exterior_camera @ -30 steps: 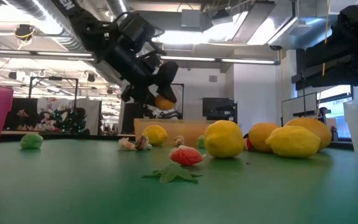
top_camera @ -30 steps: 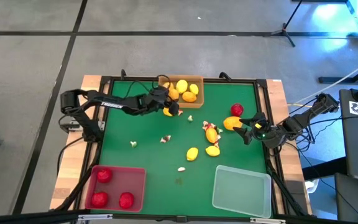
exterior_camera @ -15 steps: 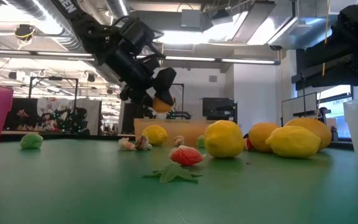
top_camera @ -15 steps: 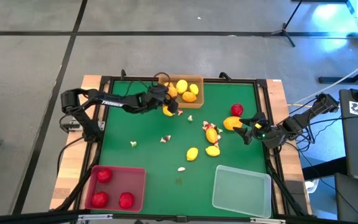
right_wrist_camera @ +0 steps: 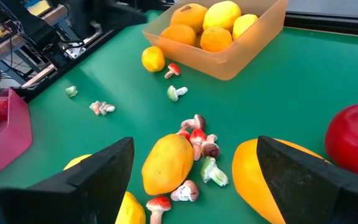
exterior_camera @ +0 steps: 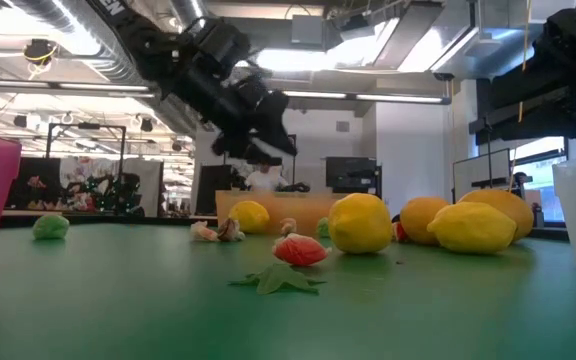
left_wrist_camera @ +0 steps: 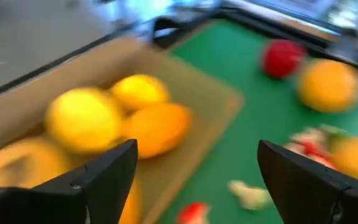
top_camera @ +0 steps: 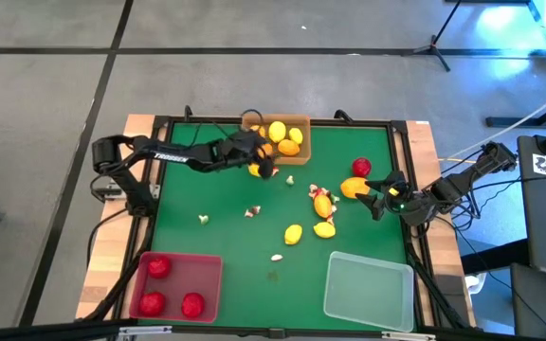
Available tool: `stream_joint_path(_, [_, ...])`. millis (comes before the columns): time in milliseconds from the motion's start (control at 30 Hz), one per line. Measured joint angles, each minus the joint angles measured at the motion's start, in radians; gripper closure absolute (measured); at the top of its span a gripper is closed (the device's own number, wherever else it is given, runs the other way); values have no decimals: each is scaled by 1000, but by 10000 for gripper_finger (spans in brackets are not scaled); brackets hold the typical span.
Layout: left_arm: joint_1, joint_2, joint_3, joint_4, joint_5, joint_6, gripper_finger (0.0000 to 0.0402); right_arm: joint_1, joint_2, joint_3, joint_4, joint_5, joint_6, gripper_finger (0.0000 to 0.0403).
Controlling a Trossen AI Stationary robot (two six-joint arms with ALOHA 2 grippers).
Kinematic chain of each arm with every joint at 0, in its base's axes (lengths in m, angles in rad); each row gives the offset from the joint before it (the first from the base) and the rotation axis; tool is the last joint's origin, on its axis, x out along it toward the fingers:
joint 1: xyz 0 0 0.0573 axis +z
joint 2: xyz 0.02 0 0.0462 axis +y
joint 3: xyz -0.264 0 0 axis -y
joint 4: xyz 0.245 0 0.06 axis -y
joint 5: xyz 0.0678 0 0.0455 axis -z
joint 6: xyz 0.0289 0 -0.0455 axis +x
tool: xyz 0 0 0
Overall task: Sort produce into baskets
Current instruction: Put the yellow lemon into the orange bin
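My left gripper hovers open at the near left corner of the orange-tan basket; nothing is between its fingers. The basket holds several yellow and orange fruits. A yellow fruit lies on the mat just outside that corner. My right gripper waits open at the table's right side, above an orange fruit and a red fruit. More yellow and orange fruits and tiny whitish-and-red bits lie mid-table.
The red basket with three red fruits stands at the near left corner. The clear basket stands at the near right. Small bits are scattered over the green mat. A raised black frame runs around the mat.
My left gripper has opened wider and rolled at the wrist beside the orange-tan basket. The orange fruit that it held between its fingers is gone from them in the low view.
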Motion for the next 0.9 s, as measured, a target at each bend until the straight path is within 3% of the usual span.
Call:
stream_joint_path(167, [-99,-1,12,-15,27,164,75,0,0,0,-4,0,-1,66])
stream_joint_path(367, [-156,36,13,-158,-110,145,75,0,0,0,-3,0,-7,66])
stream_joint_path(633, [-152,107,13,-188,-134,216,75,0,0,0,-3,-9,-7,66])
stream_joint_path(900, [-88,132,13,-258,-140,173,75,0,0,0,-2,-27,-5,66])
